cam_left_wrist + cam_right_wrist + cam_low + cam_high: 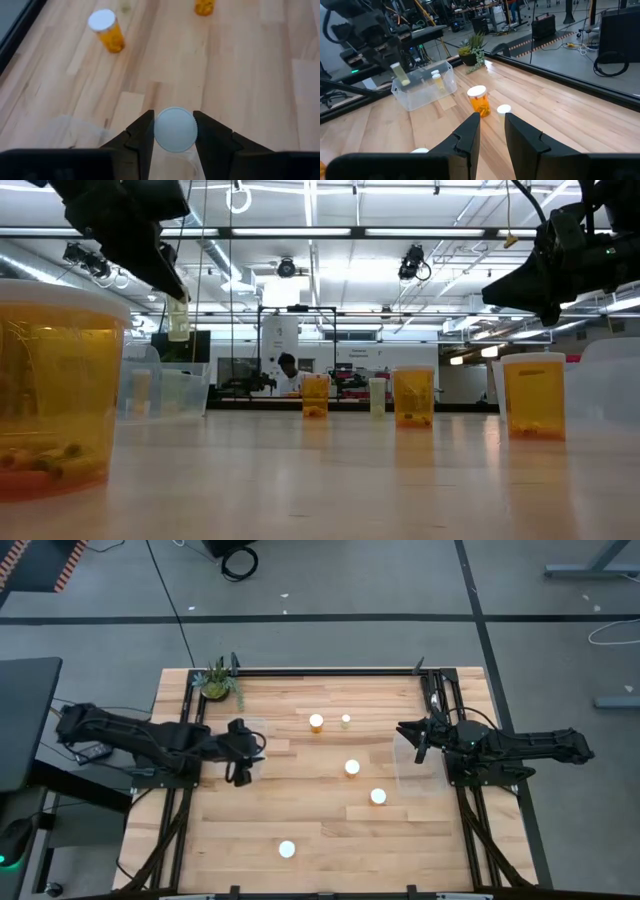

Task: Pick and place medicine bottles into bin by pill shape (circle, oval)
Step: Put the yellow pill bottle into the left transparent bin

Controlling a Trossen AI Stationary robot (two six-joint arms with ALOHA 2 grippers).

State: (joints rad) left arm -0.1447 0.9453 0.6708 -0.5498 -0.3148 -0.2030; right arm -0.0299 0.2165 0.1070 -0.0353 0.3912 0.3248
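Medicine bottles, amber with white caps, are scattered upright over the wooden table (250, 840): one near the front edge (287, 849), one right of centre (378, 796), one at the centre (352, 767), one toward the back (316, 721), and a smaller pale one just beside it (346, 720).

The left arm is stretched in from the table's left side, and its gripper (240, 752) is held above a clear plastic bin (424, 84) near the left edge. A small pale bottle (175, 129) is clamped between its fingers (142, 134), the white cap facing the wrist camera. In the low view this bottle (178, 318) is seen hanging raised off the table, roughly upright.

The right arm is extended in from the table's right side, and its gripper (416, 739) is raised at the far edge of a second clear bin (420, 766). Its fingers (468, 134) are parted with nothing between them.

At least two small bottles (438, 80) are seen inside the left bin. What the right bin contains cannot be told.

Oblong pills are visible at the bottom of the nearest bottle (58, 385) in the low view.
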